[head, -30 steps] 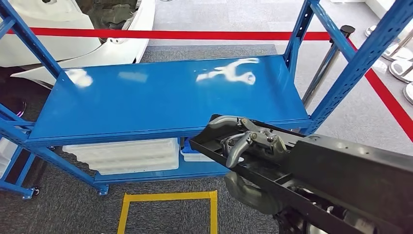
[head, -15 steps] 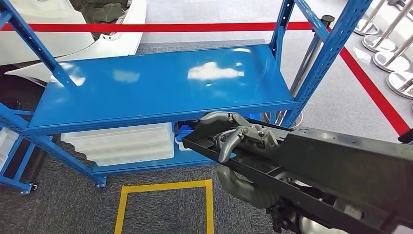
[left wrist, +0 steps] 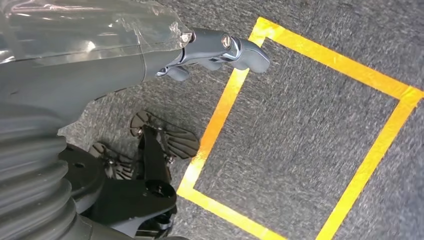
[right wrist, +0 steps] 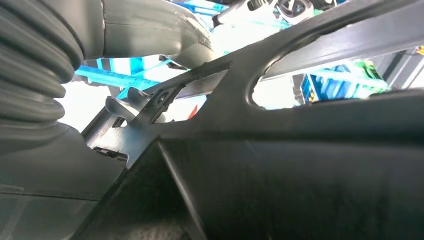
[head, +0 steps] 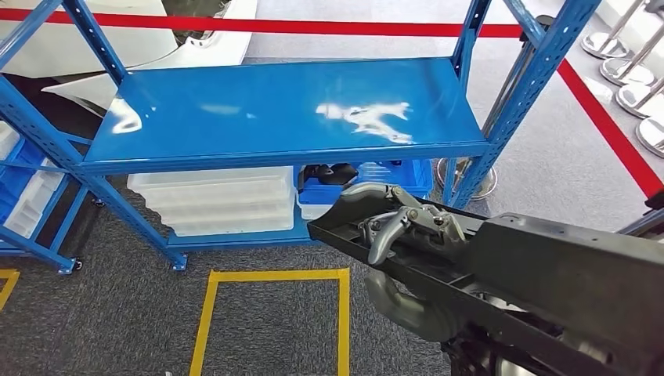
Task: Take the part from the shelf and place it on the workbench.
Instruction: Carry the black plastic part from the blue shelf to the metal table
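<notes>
The long black moulded plastic part [head: 501, 282] is already off the blue steel shelf [head: 290, 110], filling the head view's lower right with the right hand [head: 407, 223] gripping its near rim; carrying it to the workbench remains. Its long axis runs from lower right toward frame centre, tip pointing at the shelf. The left hand [left wrist: 220, 50] hangs over grey carpet, fingers open, holding nothing.

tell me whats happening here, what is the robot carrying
The robot's right hand grips a long black plastic part, its fingers hooked over the part's near edge. It stands in front of a blue metal shelf, whose top board is bare and whose lower level holds white trays. The left hand hangs low over the grey carpet, above a square of yellow floor tape, and holds nothing. No workbench is in sight, so the part is not yet set down.
</notes>
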Robot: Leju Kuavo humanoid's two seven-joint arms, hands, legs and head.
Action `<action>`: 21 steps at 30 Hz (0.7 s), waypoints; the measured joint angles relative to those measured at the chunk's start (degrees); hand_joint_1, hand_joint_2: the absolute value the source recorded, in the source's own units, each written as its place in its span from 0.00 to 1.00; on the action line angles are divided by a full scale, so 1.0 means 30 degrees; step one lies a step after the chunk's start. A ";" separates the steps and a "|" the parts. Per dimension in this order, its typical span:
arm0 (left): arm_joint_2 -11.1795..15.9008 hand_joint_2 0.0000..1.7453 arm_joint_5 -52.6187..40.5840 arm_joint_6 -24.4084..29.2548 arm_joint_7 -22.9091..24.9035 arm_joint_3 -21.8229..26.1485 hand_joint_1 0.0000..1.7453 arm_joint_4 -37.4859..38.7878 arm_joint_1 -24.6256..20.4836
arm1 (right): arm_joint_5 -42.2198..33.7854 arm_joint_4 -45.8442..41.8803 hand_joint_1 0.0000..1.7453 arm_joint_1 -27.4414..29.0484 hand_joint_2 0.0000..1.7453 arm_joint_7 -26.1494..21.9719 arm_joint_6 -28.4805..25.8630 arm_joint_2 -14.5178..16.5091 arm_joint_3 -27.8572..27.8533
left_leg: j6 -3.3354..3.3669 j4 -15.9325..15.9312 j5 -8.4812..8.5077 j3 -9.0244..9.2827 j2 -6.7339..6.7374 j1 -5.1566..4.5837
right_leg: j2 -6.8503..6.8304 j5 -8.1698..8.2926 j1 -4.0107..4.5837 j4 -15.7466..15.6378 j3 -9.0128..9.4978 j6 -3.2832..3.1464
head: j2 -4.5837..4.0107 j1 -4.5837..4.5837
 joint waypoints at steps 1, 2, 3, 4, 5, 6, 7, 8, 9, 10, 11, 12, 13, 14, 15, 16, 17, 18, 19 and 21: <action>0.0000 1.00 -0.0004 -0.0006 -0.0004 0.0000 0.00 0.0004 0.0017 | 0.0000 0.0002 1.00 0.0047 1.00 0.0002 -0.0038 -0.0007 -0.0005 | -0.0110 -0.0033 0.0160 -0.0055 -0.0010 -0.0005 | -0.0002 0.0080 -0.0032 -0.0097 -0.0069 -0.0146 | -0.0002 -0.0006; 0.0000 1.00 -0.0006 -0.0007 -0.0004 0.0000 0.00 0.0007 0.0029 | 0.0000 0.0004 1.00 0.0082 1.00 0.0004 -0.0058 -0.0016 -0.0007 | -0.0237 0.0021 0.0089 -0.0134 -0.0052 0.0009 | -0.0033 0.0283 -0.0076 -0.0132 -0.0213 -0.0295 | -0.0002 0.0005; 0.0000 1.00 -0.0006 -0.0007 -0.0004 0.0000 0.00 0.0011 0.0040 | 0.0000 0.0006 1.00 0.0107 1.00 0.0011 -0.0066 -0.0020 -0.0007 | -0.0365 0.0295 -0.0322 -0.0286 -0.0096 0.0017 | -0.0065 0.0510 -0.0139 -0.0172 -0.0403 -0.0464 | -0.0002 -0.0024; 0.0000 1.00 -0.0004 -0.0007 -0.0004 -0.0002 0.00 0.0015 0.0050 | 0.0000 0.0007 1.00 0.0123 1.00 0.0018 -0.0069 -0.0025 -0.0007 | -0.0489 0.0911 -0.1096 -0.0516 -0.0139 0.0046 | -0.0097 0.0764 -0.0213 -0.0214 -0.0651 -0.0597 | -0.0002 -0.0130; 0.0000 1.00 -0.0002 -0.0007 -0.0004 -0.0004 0.00 0.0015 0.0047 | -0.0002 0.0007 1.00 0.0137 1.00 0.0027 -0.0075 -0.0027 -0.0007 | -0.0603 0.1848 -0.2108 -0.0776 -0.0169 0.0124 | -0.0118 0.1000 -0.0224 -0.0202 -0.0939 -0.0681 | 0.0000 -0.0261; 0.0000 1.00 0.0000 -0.0007 -0.0004 -0.0007 0.00 0.0015 0.0046 | -0.0002 0.0007 1.00 0.0163 1.00 0.0038 -0.0082 -0.0027 -0.0007 | -0.0699 0.3016 -0.3042 -0.1022 -0.0170 0.0196 | -0.0115 0.1237 -0.0229 -0.0180 -0.1258 -0.0733 | 0.0000 -0.0401; 0.0000 1.00 0.0000 -0.0007 -0.0004 -0.0011 0.00 0.0015 0.0043 | -0.0002 0.0007 1.00 0.0198 1.00 0.0044 -0.0089 -0.0029 -0.0007 | -0.0783 0.4155 -0.3602 -0.1163 -0.0168 0.0276 | -0.0116 0.1476 -0.0234 -0.0138 -0.1597 -0.0718 | 0.0000 -0.0515; 0.0000 1.00 0.0002 -0.0006 -0.0004 -0.0013 0.00 0.0015 0.0040 | -0.0002 0.0007 1.00 0.0241 1.00 0.0049 -0.0097 -0.0029 -0.0007 | -0.0850 0.4961 -0.3677 -0.1120 -0.0168 0.0347 | -0.0118 0.1703 -0.0249 -0.0076 -0.1947 -0.0675 | 0.0000 -0.0579; 0.0000 1.00 0.0007 -0.0004 -0.0004 -0.0015 0.00 0.0015 0.0038 | -0.0003 0.0007 1.00 0.0282 1.00 0.0053 -0.0100 -0.0029 -0.0007 | -0.0903 0.5262 -0.3336 -0.0837 -0.0168 0.0412 | -0.0120 0.1914 -0.0275 0.0008 -0.2305 -0.0613 | 0.0000 -0.0623; 0.0000 1.00 0.0013 -0.0002 -0.0005 -0.0015 0.00 0.0015 0.0036 | -0.0005 0.0007 1.00 0.0311 1.00 0.0054 -0.0098 -0.0029 -0.0007 | -0.0938 0.4893 -0.2769 -0.0232 -0.0169 0.0469 | -0.0120 0.2101 -0.0314 0.0106 -0.2648 -0.0535 | 0.0000 -0.0668; 0.0000 1.00 0.0016 0.0000 -0.0015 -0.0015 0.00 0.0013 0.0026 | -0.0007 0.0007 1.00 0.0326 1.00 0.0054 -0.0091 -0.0029 -0.0007 | -0.0965 0.3908 -0.2325 0.0696 -0.0176 0.0525 | -0.0120 0.2266 -0.0353 0.0214 -0.2944 -0.0445 | -0.0002 -0.0712; 0.0000 1.00 0.0016 -0.0002 -0.0033 -0.0015 0.00 0.0009 0.0004 | -0.0009 0.0007 1.00 0.0333 1.00 0.0054 -0.0082 -0.0029 -0.0011 | -0.0969 0.2459 -0.2215 0.1829 -0.0201 0.0549 | -0.0116 0.2407 -0.0362 0.0335 -0.3191 -0.0344 | -0.0003 -0.0785; 0.0000 1.00 0.0011 -0.0004 -0.0058 -0.0016 0.00 0.0005 -0.0024 | -0.0007 0.0007 1.00 0.0333 1.00 0.0053 -0.0073 -0.0029 -0.0014 | -0.0917 0.0996 -0.2390 0.2847 -0.0235 0.0545 | -0.0119 0.2550 -0.0364 0.0437 -0.3369 -0.0217 | -0.0005 -0.0847; 0.0000 1.00 0.0004 -0.0006 -0.0091 -0.0018 0.00 0.0002 -0.0049 | -0.0009 0.0007 1.00 0.0330 1.00 0.0051 -0.0064 -0.0027 -0.0018 | -0.0850 -0.0105 -0.2672 0.3541 -0.0269 0.0517 | -0.0123 0.2711 -0.0364 0.0492 -0.3482 -0.0065 | -0.0007 -0.0885; 0.0000 1.00 0.0000 -0.0007 -0.0119 -0.0022 0.00 0.0000 -0.0064 | -0.0027 0.0007 1.00 0.0329 1.00 0.0055 -0.0060 -0.0025 -0.0022 | -0.0743 -0.0742 -0.2887 0.3856 -0.0297 0.0458 | -0.0129 0.2887 -0.0360 0.0493 -0.3551 0.0100 | -0.0005 -0.0903; -0.0002 1.00 0.0002 -0.0007 -0.0139 -0.0027 0.00 0.0000 -0.0046 | -0.0075 0.0007 1.00 0.0334 1.00 0.0067 -0.0066 -0.0024 -0.0022 | -0.0598 -0.0931 -0.2883 0.3795 -0.0300 0.0414 | -0.0130 0.3090 -0.0376 0.0448 -0.3594 0.0279 | -0.0005 -0.0871; -0.0006 1.00 0.0005 -0.0007 -0.0151 -0.0033 0.00 0.0002 -0.0020 | -0.0162 0.0011 1.00 0.0354 1.00 0.0082 -0.0084 -0.0022 -0.0025 | -0.0453 -0.0948 -0.2715 0.3623 -0.0235 0.0418 | -0.0109 0.3111 -0.0417 0.0467 -0.3659 0.0420 | -0.0005 -0.0838; -0.0009 1.00 0.0015 -0.0007 -0.0157 -0.0038 0.00 0.0004 0.0000 | -0.0289 0.0016 1.00 0.0379 1.00 0.0097 -0.0115 -0.0022 -0.0034 | -0.0271 -0.0983 -0.2509 0.3411 -0.0179 0.0418 | -0.0087 0.2799 -0.0431 0.0670 -0.3782 0.0509 | -0.0004 -0.0777; -0.0013 1.00 0.0026 -0.0005 -0.0162 -0.0040 0.00 0.0005 0.0015 | -0.0441 0.0022 1.00 0.0415 1.00 0.0102 -0.0148 -0.0018 -0.0044 | -0.0081 -0.1023 -0.2274 0.3145 -0.0113 0.0423 | -0.0064 0.2101 -0.0453 0.1217 -0.3981 0.0555 | -0.0004 -0.0689; -0.0022 1.00 0.0040 -0.0002 -0.0169 -0.0045 0.00 0.0007 0.0003 | -0.0761 0.0046 1.00 0.0498 1.00 0.0042 -0.0206 -0.0007 -0.0091 | 0.0186 -0.0986 -0.1821 0.2538 -0.0052 0.0348 | -0.0041 0.0055 -0.0439 0.3269 -0.4483 0.0551 | 0.0000 -0.0463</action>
